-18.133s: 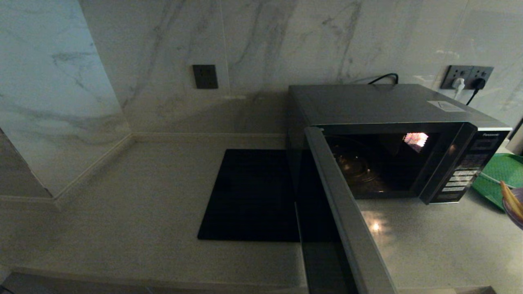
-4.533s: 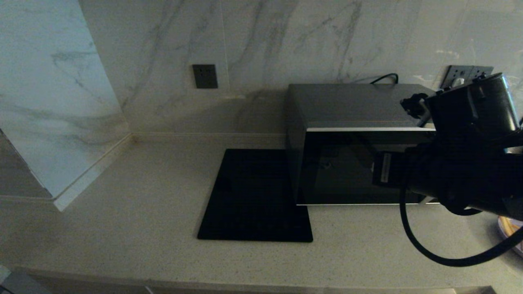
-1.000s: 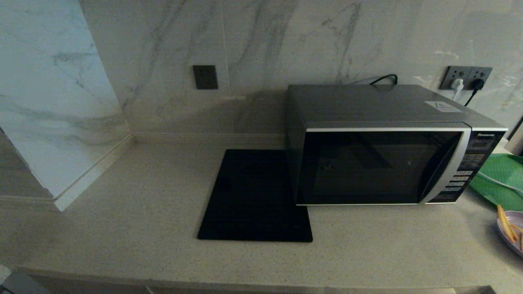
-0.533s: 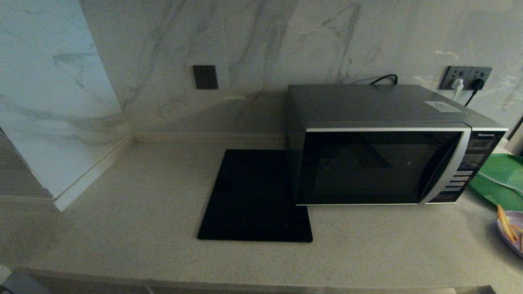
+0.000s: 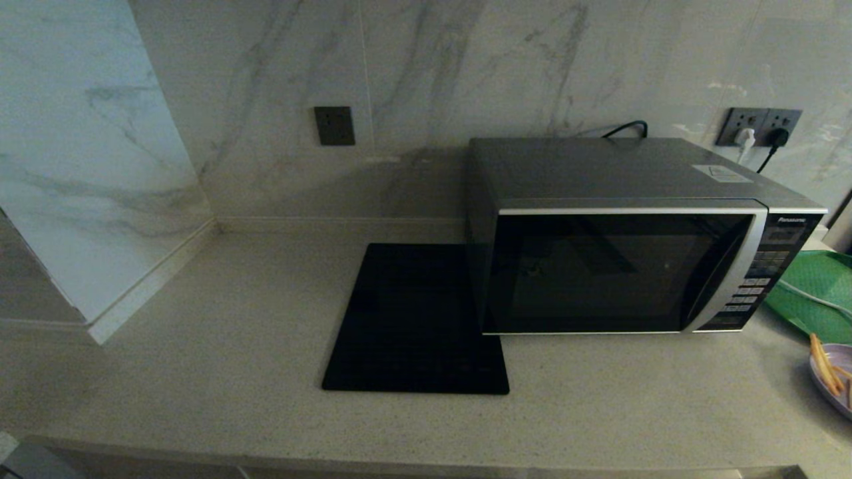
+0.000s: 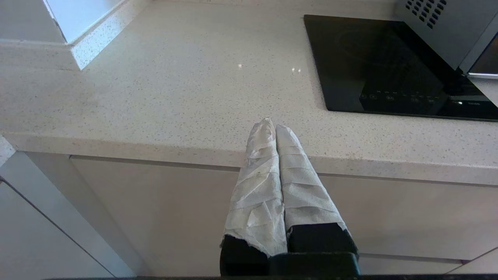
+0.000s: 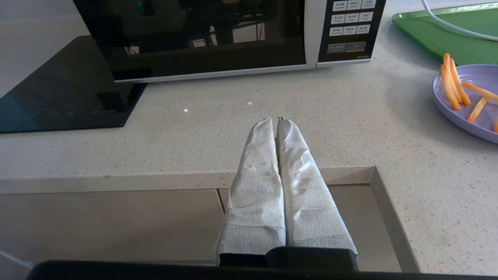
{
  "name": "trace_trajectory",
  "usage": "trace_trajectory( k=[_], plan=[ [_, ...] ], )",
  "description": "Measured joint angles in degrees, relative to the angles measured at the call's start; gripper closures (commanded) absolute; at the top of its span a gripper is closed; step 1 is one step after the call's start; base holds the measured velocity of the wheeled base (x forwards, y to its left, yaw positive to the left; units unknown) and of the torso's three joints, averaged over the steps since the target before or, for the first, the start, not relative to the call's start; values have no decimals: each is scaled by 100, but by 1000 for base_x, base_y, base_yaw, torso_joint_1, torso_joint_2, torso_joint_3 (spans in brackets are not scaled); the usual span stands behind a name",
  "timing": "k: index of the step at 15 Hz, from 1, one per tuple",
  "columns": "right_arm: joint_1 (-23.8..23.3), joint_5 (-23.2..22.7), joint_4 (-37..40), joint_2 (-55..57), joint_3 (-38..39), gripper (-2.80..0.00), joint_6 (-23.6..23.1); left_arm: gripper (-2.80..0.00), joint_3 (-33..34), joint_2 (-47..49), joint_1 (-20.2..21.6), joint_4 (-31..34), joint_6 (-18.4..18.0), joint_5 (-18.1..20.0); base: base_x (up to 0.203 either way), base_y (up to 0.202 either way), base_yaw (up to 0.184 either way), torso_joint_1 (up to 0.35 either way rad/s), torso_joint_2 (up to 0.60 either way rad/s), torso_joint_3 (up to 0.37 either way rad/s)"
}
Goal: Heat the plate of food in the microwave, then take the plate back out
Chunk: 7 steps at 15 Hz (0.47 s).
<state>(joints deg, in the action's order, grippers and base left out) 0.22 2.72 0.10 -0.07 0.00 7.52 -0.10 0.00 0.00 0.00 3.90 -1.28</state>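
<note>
The grey-silver microwave (image 5: 626, 266) stands on the counter with its dark glass door closed and its inside dark; its door and button panel also show in the right wrist view (image 7: 194, 35). The lilac plate of food (image 5: 835, 379) with orange sticks sits on the counter at the far right, in front of the tray; it shows in the right wrist view too (image 7: 472, 99). My right gripper (image 7: 276, 120) is shut and empty, held back at the counter's front edge. My left gripper (image 6: 271, 125) is shut and empty too, parked at the front edge, left of the cooktop. Neither arm shows in the head view.
A flat black induction cooktop (image 5: 416, 319) lies against the microwave's left side. A green tray (image 5: 812, 293) with a white cable lies right of the microwave. Wall sockets (image 5: 759, 126) sit behind it. A marble wall corner (image 5: 86, 199) juts out at left.
Over the last second nothing has moved. Earlier the microwave door stood open with its light on; then my right arm was in front of it, and it has since withdrawn, leaving the door closed.
</note>
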Motion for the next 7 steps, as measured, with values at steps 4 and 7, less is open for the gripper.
trace_trajectory(
  k=[4,7],
  plan=[
    [2,7,-10,0,0,0,7,0,0,0,0,0,1,-1,0,0,0,0,0,0],
    [2,4,-10,0,0,0,8,0,0,0,0,0,0,1,0,0,0,0,0,0]
  ],
)
